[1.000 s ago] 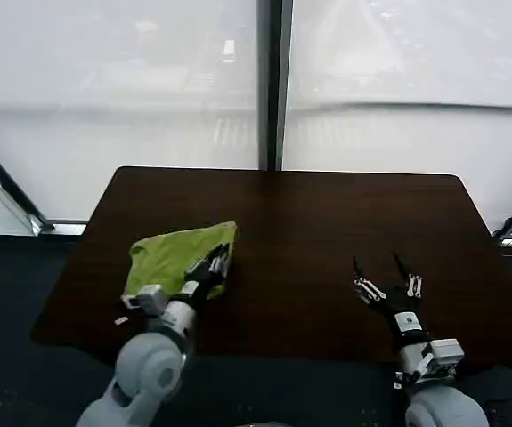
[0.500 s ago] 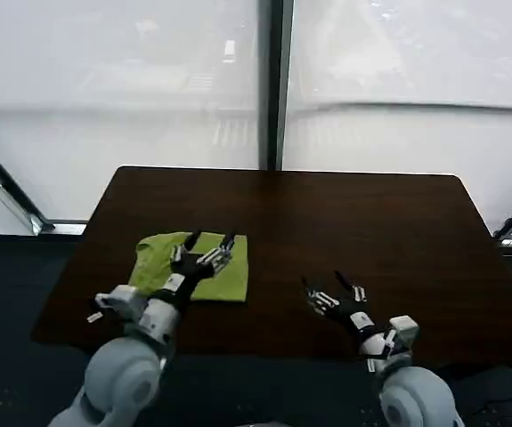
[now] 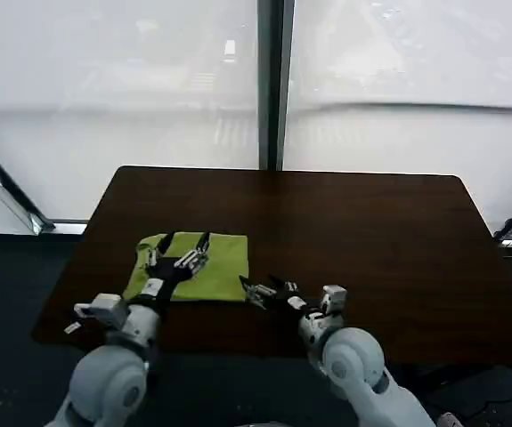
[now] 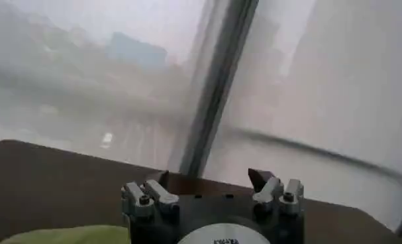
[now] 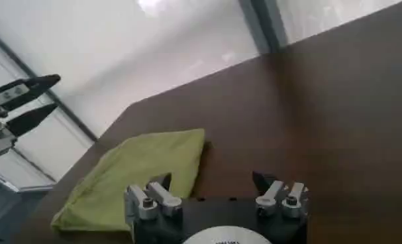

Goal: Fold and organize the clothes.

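Note:
The clothes are one lime-green T-shirt [image 3: 222,269], folded into a small rectangle on the front left of the dark wooden table [image 3: 362,222]. My left gripper [image 3: 182,242] is open over the shirt's middle with nothing between its fingers. The left wrist view has this gripper [image 4: 212,179] pointing at the window, with a strip of the T-shirt [image 4: 61,235] below it. My right gripper [image 3: 257,286] is open just off the shirt's front right corner. In the right wrist view it [image 5: 214,182] faces the T-shirt [image 5: 138,174], with one finger over the cloth's edge and the left gripper [image 5: 25,99] farther off.
Tall frosted windows with a dark post [image 3: 273,84] stand behind the table. The table's front edge [image 3: 238,347] lies close below the shirt. Bare wood stretches across the right half and the back of the table.
The left gripper let go of the shirt's fold, opened and drew back left over it. The shirt now lies flat. The right arm swung left across the table to the shirt's corner.

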Robot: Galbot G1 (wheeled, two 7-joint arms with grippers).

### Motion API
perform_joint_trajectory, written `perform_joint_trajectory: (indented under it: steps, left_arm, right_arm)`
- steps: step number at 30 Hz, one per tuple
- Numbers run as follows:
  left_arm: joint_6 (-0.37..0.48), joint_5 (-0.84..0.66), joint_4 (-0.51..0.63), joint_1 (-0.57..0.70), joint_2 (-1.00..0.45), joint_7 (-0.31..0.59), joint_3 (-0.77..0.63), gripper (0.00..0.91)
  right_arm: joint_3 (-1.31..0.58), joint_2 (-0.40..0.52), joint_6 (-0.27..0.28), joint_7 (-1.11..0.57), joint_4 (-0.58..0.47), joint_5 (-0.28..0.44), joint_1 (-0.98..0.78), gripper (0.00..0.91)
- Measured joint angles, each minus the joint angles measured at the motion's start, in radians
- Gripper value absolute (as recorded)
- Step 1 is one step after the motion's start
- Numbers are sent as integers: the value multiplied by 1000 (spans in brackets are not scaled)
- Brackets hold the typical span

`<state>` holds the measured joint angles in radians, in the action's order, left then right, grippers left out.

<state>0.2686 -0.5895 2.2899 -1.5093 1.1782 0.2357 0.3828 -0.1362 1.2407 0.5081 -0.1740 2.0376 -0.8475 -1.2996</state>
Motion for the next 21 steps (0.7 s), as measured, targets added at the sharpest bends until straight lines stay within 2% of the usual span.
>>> perform_joint_trajectory:
  steps: [1, 2, 4, 7, 8, 9, 10, 21]
  left_arm:
    - [-2, 4, 0, -4, 3, 0, 3, 878]
    - [-2, 8, 0, -7, 5, -1, 4, 878]
    - [-5, 18, 0, -12, 9, -2, 6, 878]
    - [-7, 26, 3, -16, 14, -3, 9, 878]
    - [-7, 27, 6, -17, 15, -4, 11, 878]
    - [-7, 28, 9, -19, 15, -4, 13, 878]
    - [-7, 28, 11, -22, 15, -4, 15, 878]
    - [-17, 38, 27, -40, 15, -9, 32, 878]
  right_arm:
    - [14, 6, 2, 0, -12, -2, 12, 790]
    - [27, 11, 4, 0, -21, -4, 21, 790]
    - [52, 24, 6, -2, -38, -5, 37, 731]
    - [78, 36, 6, -2, -54, -4, 48, 566]
    - [83, 40, 6, -2, -59, -4, 49, 410]
    - [86, 44, 6, -2, -62, -3, 50, 127]
    - [87, 46, 4, -1, -65, -3, 50, 20]
    - [64, 48, -10, 4, -56, 15, 17, 0]
